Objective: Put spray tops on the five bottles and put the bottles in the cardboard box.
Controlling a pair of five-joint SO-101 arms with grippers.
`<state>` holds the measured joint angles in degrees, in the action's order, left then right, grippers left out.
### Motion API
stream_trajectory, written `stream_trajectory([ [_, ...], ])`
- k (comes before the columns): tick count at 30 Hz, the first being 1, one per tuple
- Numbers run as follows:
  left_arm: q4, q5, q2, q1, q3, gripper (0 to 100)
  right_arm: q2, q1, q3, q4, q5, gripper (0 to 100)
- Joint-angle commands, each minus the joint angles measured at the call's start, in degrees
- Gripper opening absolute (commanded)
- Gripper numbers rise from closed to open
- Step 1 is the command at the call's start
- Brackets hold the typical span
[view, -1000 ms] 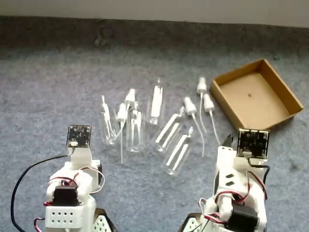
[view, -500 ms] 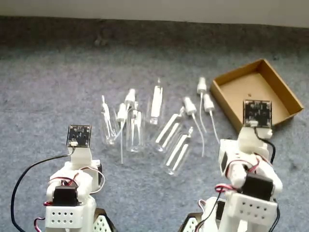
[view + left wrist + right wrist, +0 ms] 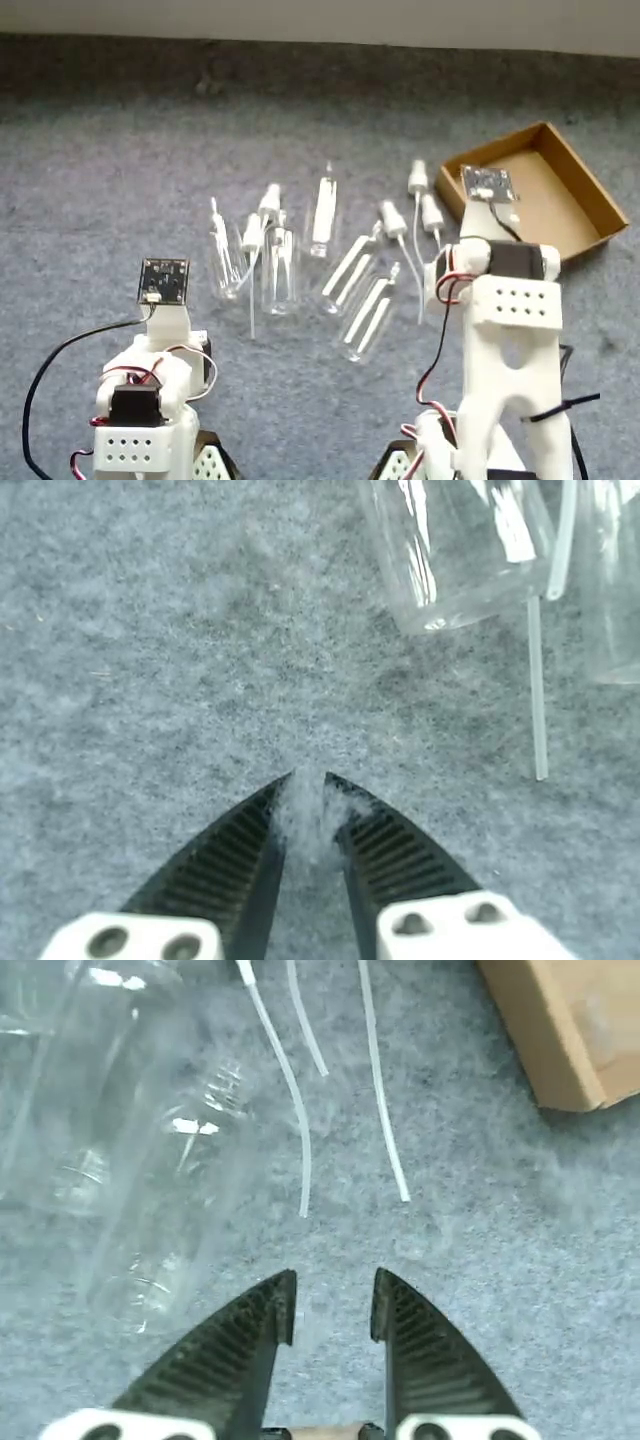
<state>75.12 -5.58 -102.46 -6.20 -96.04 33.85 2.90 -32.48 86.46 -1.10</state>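
Five clear bottles [image 3: 323, 215] lie on their sides at the middle of the grey surface [image 3: 120, 180], none with a top on. The spray tops [image 3: 392, 218] lie loose among and beside them, their thin tubes trailing toward the near edge. The cardboard box [image 3: 545, 200] sits by the right edge with nothing in it. The left tool [image 3: 308, 780] hovers low near the near-left corner, its tips seemingly almost together and grasping nothing, one bottle base [image 3: 460, 550] just ahead. The right tool [image 3: 335, 1290] is released, jaws apart and holding nothing, above bare surface between a bottle [image 3: 170, 1190] and the box corner [image 3: 570, 1030]
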Motion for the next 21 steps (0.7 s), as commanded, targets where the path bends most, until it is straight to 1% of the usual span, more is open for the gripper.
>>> stream_trajectory([
  [1, 0.18, -0.26, -0.48, -0.66, -1.1, 0, -2.77, 5.41, 9.54, 4.88, 6.68, 12.8],
  [4, 0.18, -0.26, -0.48, -0.66, -1.1, 0, -6.37, 9.89, 13.32, 8.57, 11.96, 21.6],
  [7, 0.18, -0.26, -0.48, -0.66, -1.1, 0, -10.42, 13.49, 15.25, 10.15, 16.7, 31.3],
  [9, 0.18, -0.26, -0.48, -0.66, -1.1, 0, -13.05, 14.99, 15.6, 9.89, 19.34, 34.4],
  [14, 0.18, -0.26, -0.48, -0.66, -1.1, 0, -20.62, 18.07, 15.69, 9.71, 23.56, 35.1],
  [17, 0.18, -0.26, -0.48, -0.66, -1.1, 0, -25.01, 19.47, 15.69, 6.99, 25.23, 35.1],
  [21, 0.18, -0.26, -0.48, -0.66, -1.1, 0, -29.32, 19.47, 15.69, 1.89, 27.69, 35.1],
])
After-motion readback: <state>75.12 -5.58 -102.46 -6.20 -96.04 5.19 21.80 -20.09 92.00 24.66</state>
